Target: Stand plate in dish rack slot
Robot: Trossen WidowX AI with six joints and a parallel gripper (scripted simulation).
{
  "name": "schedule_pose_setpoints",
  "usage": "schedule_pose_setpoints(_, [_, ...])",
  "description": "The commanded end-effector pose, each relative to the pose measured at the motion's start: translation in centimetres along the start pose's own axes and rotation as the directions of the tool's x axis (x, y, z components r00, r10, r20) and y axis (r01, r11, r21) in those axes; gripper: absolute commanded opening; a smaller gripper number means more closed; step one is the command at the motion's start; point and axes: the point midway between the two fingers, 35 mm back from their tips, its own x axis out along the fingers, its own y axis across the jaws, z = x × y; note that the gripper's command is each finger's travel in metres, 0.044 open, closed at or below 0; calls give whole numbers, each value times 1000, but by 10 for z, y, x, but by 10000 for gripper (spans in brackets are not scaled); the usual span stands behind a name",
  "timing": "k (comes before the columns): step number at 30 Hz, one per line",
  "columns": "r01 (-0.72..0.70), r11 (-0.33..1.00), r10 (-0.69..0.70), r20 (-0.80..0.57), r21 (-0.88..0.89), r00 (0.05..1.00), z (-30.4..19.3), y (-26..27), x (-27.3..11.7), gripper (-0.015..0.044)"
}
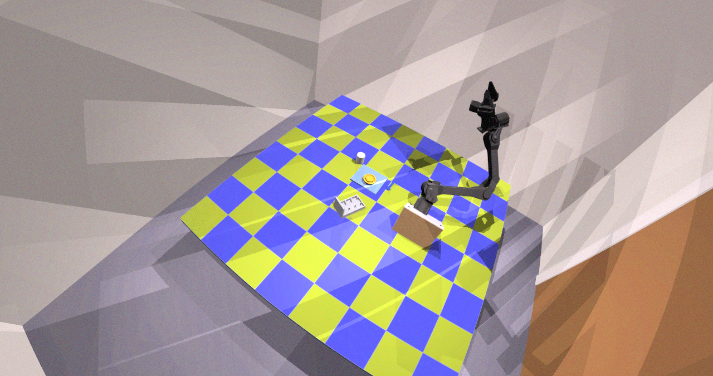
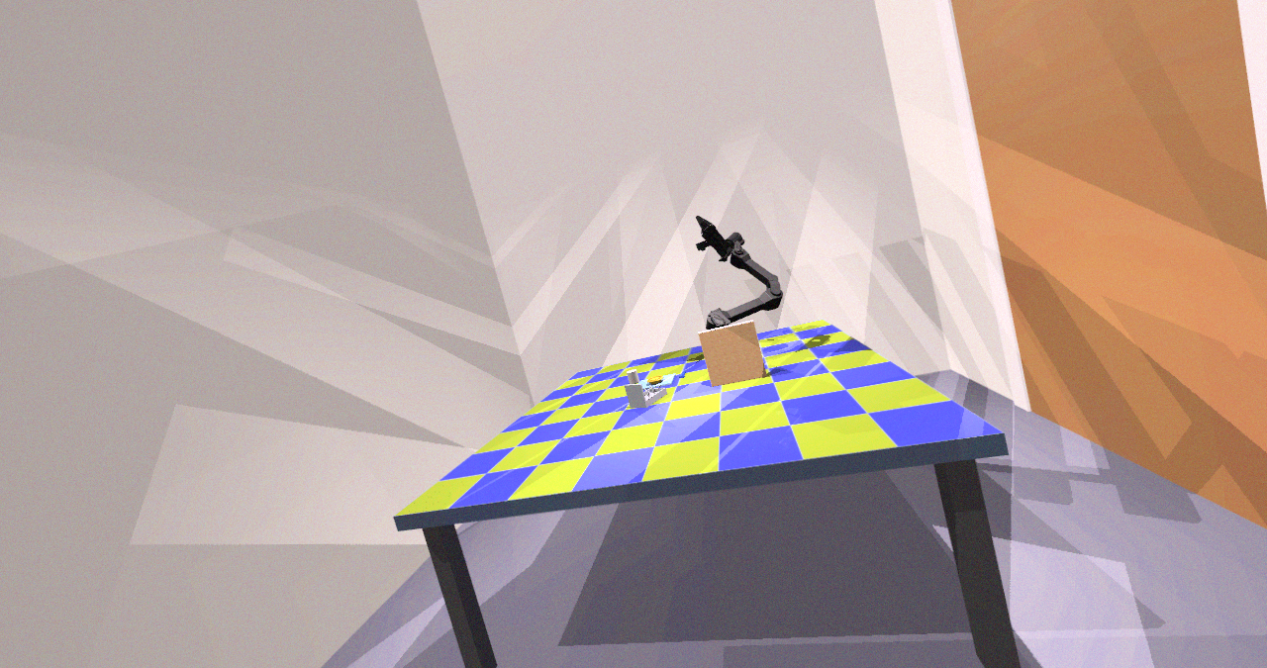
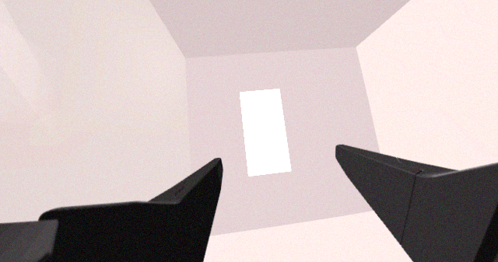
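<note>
Currently the gripper [image 1: 491, 85] [image 2: 701, 219] [image 3: 278, 157] has its jaws spread wide and points upward, with the plate [image 1: 369, 179] [image 2: 655, 379] lying flat on the light-blue mat [image 1: 377, 186] well below and apart from them

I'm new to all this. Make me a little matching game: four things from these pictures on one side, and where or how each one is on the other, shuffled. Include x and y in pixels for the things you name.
1. yellow plate [image 1: 369, 179] [image 2: 655, 379]
2. gripper [image 1: 490, 93] [image 2: 706, 226] [image 3: 278, 157]
3. white cylinder [image 1: 360, 157] [image 2: 632, 377]
4. dish rack [image 1: 343, 208] [image 2: 635, 396]

A. raised high above the table, fingers apart
B. standing upright beside the light blue mat [image 1: 361, 172]
C. pale grey, holding no plate
D. lying flat on the light blue mat

Pairs: 1-D, 2-A, 3-B, 4-C
</note>
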Motion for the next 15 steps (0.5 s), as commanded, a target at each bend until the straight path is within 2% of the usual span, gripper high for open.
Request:
schedule_pose_setpoints(1, [0,1000,0,3,-1,1000,1,0,1,400])
schedule_pose_setpoints(15, [86,991,-55,269,-103,962,93,-20,36,400])
